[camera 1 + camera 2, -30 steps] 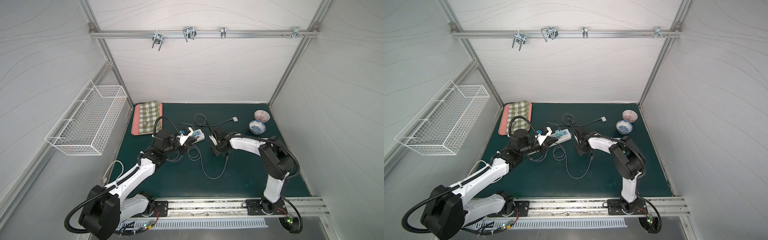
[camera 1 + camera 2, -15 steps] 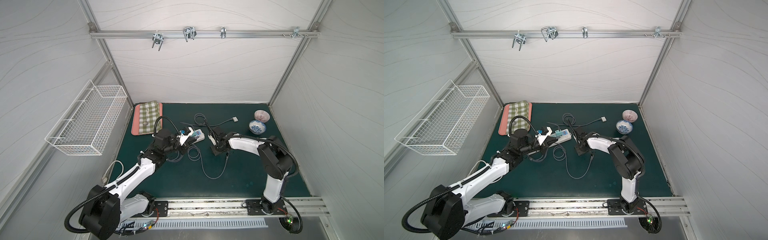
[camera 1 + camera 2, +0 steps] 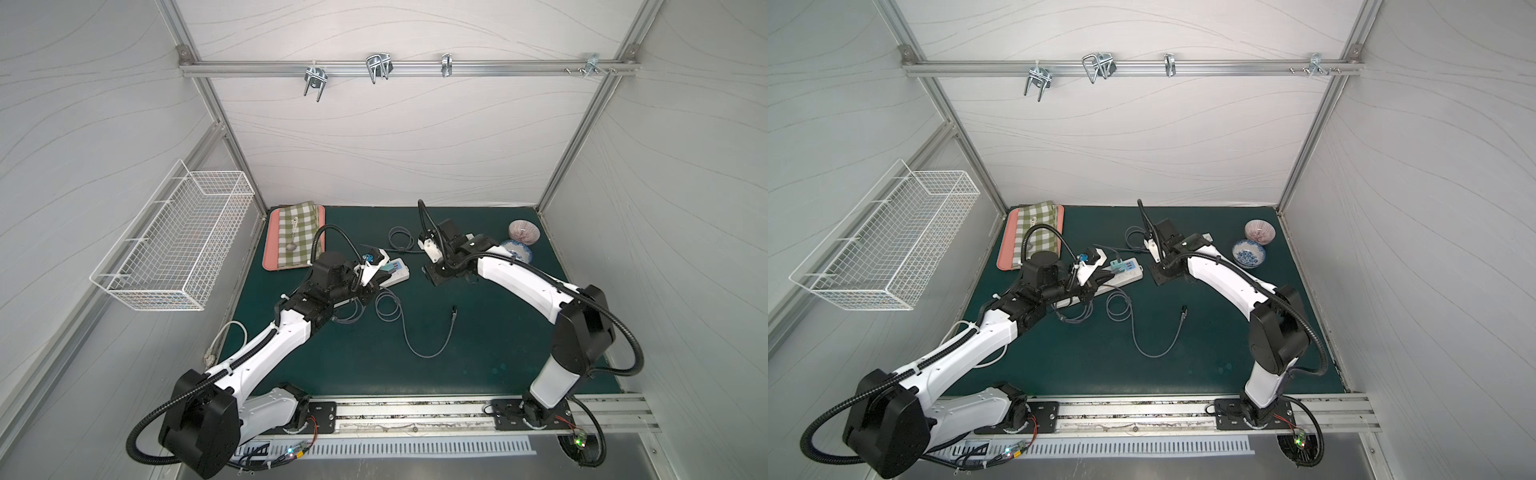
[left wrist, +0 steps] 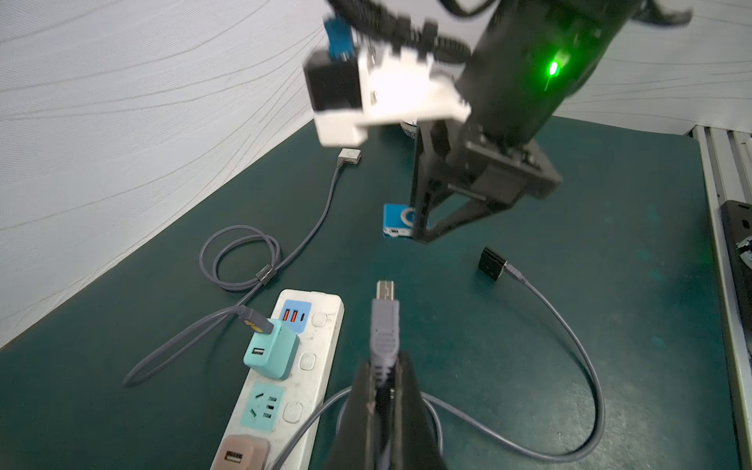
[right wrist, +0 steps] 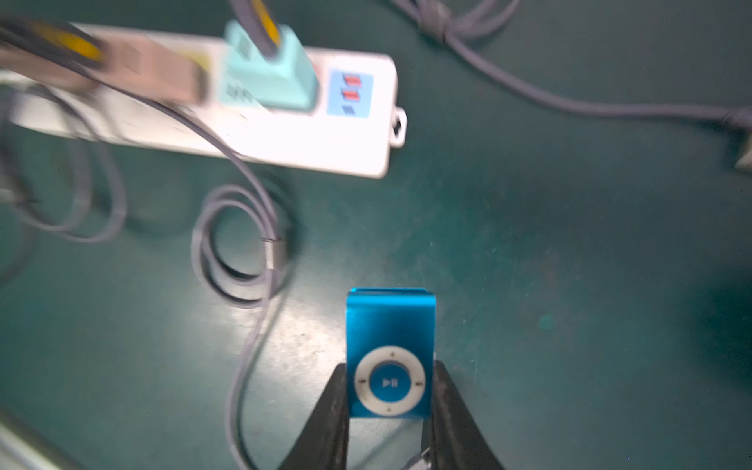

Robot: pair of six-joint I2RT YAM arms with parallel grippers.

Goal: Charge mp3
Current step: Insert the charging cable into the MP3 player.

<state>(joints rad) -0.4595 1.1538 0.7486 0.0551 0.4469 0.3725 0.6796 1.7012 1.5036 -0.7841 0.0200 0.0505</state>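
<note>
The right pincer [image 5: 390, 371] is clamped on the music player [image 5: 390, 321]. Its black fingers [image 5: 331, 407] press the two long side edges at the control-wheel end, and the other end juts out free. The player sits low over the green mat [image 5: 569, 264], between the two arms and near the power strip [image 5: 285, 142]. Whether it touches the mat cannot be told.

It looks small, light and rigid, with smooth sides that could slip under a sideways push. Holding it by the side edges seems right, since that leaves the socket edge clear.

The left pincer [image 4: 382, 366] is closed on the rubber collar of the grey cable's plug [image 4: 384, 321], with the metal tip pointing toward the player. The cable is limp and the tip small, so a crooked push would likely jam it.
</note>
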